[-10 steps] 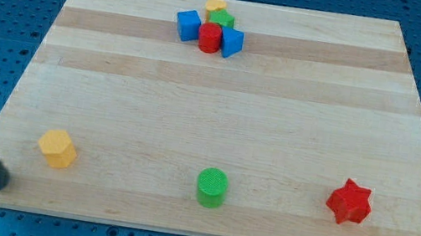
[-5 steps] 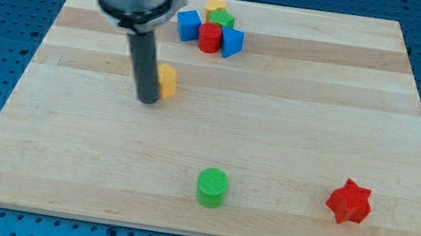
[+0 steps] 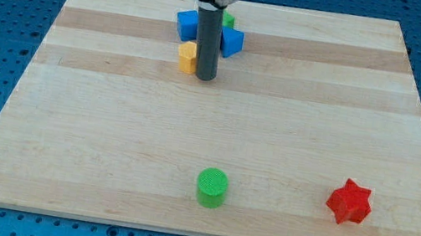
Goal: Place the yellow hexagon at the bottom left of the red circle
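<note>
The yellow hexagon [image 3: 187, 56] sits near the view's top centre, just below a blue block [image 3: 186, 23]. My tip [image 3: 205, 76] rests on the board, touching the hexagon's right side. The rod hides the red circle, which lies behind it among the cluster of blocks. A second blue block [image 3: 232, 43] shows to the right of the rod, and a green block [image 3: 227, 21] peeks out above it.
A green cylinder [image 3: 211, 187] stands near the view's bottom centre. A red star [image 3: 349, 201] lies at the bottom right. The wooden board [image 3: 322, 110] sits on a blue perforated table.
The yellow hexagon has been pushed from the bottom left up and right to just below the block cluster. My tip followed it and now stands on its right side.
</note>
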Tool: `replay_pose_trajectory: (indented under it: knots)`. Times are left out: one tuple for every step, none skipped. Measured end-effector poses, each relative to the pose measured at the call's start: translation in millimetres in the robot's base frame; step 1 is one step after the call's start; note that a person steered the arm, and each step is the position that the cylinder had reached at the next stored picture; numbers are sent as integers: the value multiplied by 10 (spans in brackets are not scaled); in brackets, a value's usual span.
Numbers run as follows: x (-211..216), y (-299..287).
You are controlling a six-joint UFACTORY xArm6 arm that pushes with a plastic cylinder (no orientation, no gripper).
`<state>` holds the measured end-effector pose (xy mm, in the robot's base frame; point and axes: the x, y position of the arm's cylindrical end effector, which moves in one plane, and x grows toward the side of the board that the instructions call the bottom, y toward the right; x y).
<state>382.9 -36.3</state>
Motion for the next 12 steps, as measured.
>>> replay_pose_trajectory:
  knots:
    - [-21,10]
    - [4,-14]
    - [53,-106]
    - [140,-110]
    - [247,-114]
    - [223,-65]
    - [211,96]
    - [257,-102]
    - [-130,-465]
    - [-360,-547]
    - [-455,-339]
    - [-495,-147]
